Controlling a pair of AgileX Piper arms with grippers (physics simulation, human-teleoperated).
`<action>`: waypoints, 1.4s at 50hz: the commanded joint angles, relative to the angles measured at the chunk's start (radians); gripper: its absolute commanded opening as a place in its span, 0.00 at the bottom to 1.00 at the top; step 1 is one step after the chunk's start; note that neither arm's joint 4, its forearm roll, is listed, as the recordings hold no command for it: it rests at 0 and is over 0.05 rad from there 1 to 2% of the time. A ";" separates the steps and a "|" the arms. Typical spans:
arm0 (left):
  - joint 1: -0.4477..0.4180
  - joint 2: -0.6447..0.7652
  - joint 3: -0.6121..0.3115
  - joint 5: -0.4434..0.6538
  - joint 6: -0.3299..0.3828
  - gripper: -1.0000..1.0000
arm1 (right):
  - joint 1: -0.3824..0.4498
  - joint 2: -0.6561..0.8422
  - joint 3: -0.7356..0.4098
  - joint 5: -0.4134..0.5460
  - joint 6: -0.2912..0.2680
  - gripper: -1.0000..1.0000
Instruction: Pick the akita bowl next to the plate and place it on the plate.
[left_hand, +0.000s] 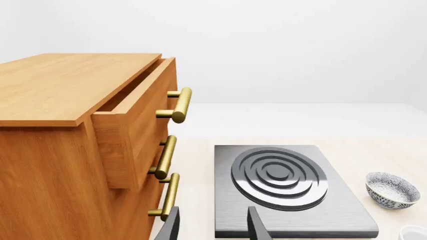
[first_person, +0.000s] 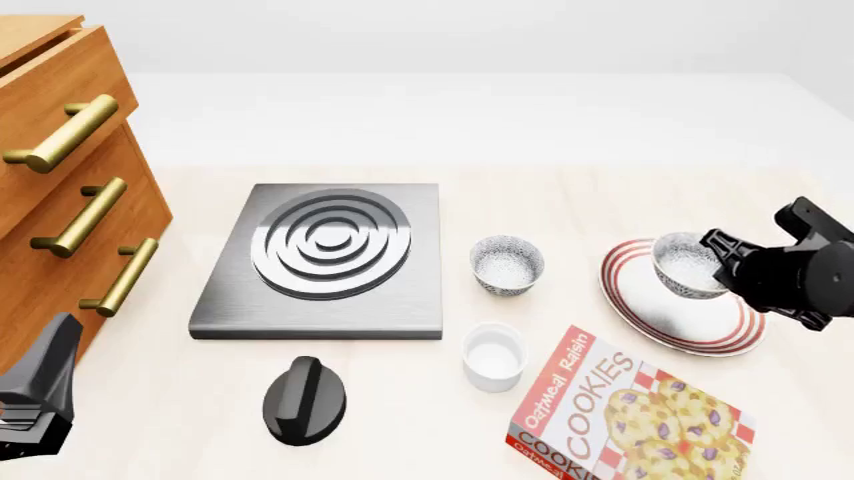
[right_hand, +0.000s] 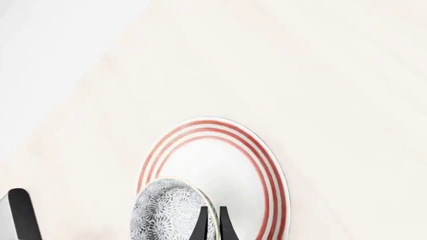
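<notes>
While the left gripper (first_person: 34, 400) is sitting low at the near left corner in the front view, its two dark fingers (left_hand: 257, 226) are showing apart in the left wrist view with nothing between them. Nearest on the table, a black knob (first_person: 304, 398) is lying flat, and a cookie box (first_person: 627, 420) is lying off to the right of it. Just behind those, a small plain white ramekin (first_person: 494, 354) is standing upright. Further right, the right gripper (first_person: 714, 268) is reaching in from the right edge and clamping the rim of the akita bowl (first_person: 689, 264). In the right wrist view two thin finger tips (right_hand: 212, 222) are pinching that rim. The bowl is sitting over the plate (first_person: 667, 315), toward its far side; whether it is touching the plate is not clear. A second speckled bowl (first_person: 507, 263) is standing on the table, left of the plate and apart from it. Left of that bowl, a grey stove plate (first_person: 320, 262) with concentric rings is lying flat. Farthest left, a wooden cabinet (first_person: 60, 190) with brass handles (first_person: 80, 215) is standing, its top drawer (left_hand: 137, 122) hanging partly open.
</notes>
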 joint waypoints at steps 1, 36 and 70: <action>0.000 0.000 0.000 0.000 0.000 1.00 | -0.004 0.019 0.004 -0.015 0.002 0.00; 0.000 0.000 0.000 0.000 0.000 1.00 | -0.013 0.106 -0.002 -0.058 -0.011 0.00; 0.000 0.000 0.000 0.000 0.000 1.00 | -0.042 0.142 -0.023 -0.047 -0.034 0.00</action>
